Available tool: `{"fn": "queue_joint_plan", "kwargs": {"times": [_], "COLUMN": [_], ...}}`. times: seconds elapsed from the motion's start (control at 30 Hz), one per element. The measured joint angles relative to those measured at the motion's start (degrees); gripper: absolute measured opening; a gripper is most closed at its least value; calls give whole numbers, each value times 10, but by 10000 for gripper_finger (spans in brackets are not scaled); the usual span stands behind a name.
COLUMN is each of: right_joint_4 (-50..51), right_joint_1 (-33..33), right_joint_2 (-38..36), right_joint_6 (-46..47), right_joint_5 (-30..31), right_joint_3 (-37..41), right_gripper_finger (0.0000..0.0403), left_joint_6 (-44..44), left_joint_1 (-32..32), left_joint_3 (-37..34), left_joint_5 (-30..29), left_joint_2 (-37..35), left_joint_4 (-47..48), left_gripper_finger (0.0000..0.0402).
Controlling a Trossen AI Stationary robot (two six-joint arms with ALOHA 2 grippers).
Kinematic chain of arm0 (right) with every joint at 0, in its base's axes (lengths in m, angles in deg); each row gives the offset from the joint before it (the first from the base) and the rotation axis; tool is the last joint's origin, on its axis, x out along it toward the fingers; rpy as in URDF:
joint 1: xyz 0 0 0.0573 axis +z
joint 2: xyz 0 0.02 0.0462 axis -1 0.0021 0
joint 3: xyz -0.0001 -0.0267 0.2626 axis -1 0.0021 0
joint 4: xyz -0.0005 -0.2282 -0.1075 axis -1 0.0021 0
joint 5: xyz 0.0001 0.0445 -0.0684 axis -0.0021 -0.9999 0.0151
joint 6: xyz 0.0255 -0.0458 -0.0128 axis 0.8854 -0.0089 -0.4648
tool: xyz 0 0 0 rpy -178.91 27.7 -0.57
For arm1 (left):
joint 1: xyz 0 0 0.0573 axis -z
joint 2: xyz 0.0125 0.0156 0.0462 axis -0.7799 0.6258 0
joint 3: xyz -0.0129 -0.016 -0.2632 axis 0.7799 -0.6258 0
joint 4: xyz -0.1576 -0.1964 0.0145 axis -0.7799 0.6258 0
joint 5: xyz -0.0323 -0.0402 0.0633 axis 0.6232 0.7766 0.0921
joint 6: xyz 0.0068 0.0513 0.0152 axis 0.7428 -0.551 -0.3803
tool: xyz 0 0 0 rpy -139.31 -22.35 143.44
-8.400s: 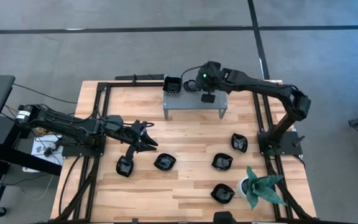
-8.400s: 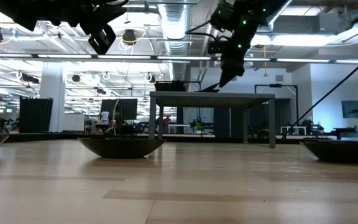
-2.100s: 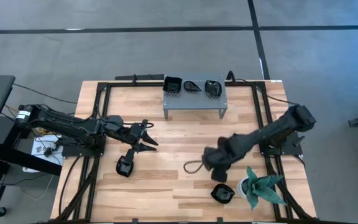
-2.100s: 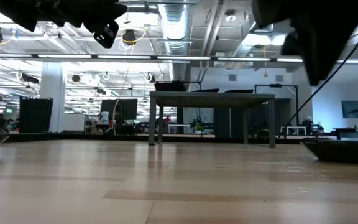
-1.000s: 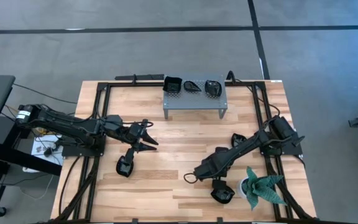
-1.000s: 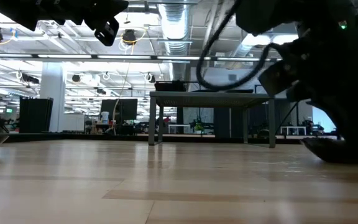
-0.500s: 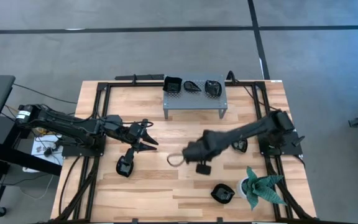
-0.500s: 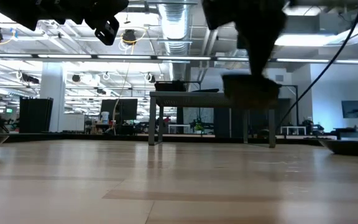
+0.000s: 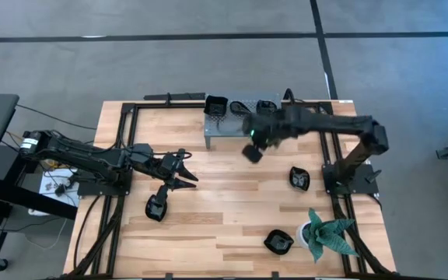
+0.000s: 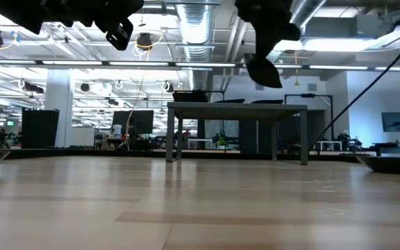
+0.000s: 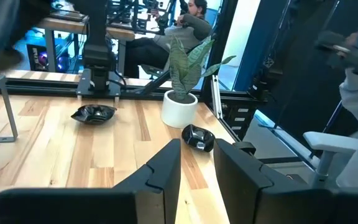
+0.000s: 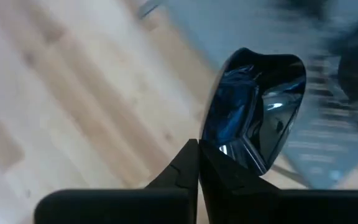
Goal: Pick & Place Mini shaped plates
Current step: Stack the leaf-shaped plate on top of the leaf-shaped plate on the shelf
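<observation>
Up by the grey shelf (image 9: pixel 243 127) at the desk's far edge, the right gripper (image 12: pixel 197 163) pinches a glossy black plate (image 12: pixel 253 118); the left gripper (image 11: pixel 196 163) hangs part-open, empty.

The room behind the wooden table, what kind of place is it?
Probably a robotics lab in a big open workshop. Bare silver ducts and strip lights run along the ceiling, rows of desks with dark screens fill the background, and a person sits behind the black metal frame around the table.
</observation>
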Motion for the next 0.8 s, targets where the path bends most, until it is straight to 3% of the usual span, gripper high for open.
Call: {"fn": "queue_joint_plan", "kwargs": {"times": [0.4,0.8], "right_joint_4": [2,-3], "right_joint_1": [-170,-194], "right_joint_2": [-31,14], "right_joint_6": [28,22], "right_joint_5": [0,-18], "right_joint_3": [0,0], "right_gripper_finger": [1,5], "left_joint_6": [0,0], "left_joint_1": [0,0], "left_joint_3": [0,0], "left_joint_5": [0,0], "left_joint_2": [0,0], "left_joint_4": [0,0], "left_gripper_finger": [97,97]}}
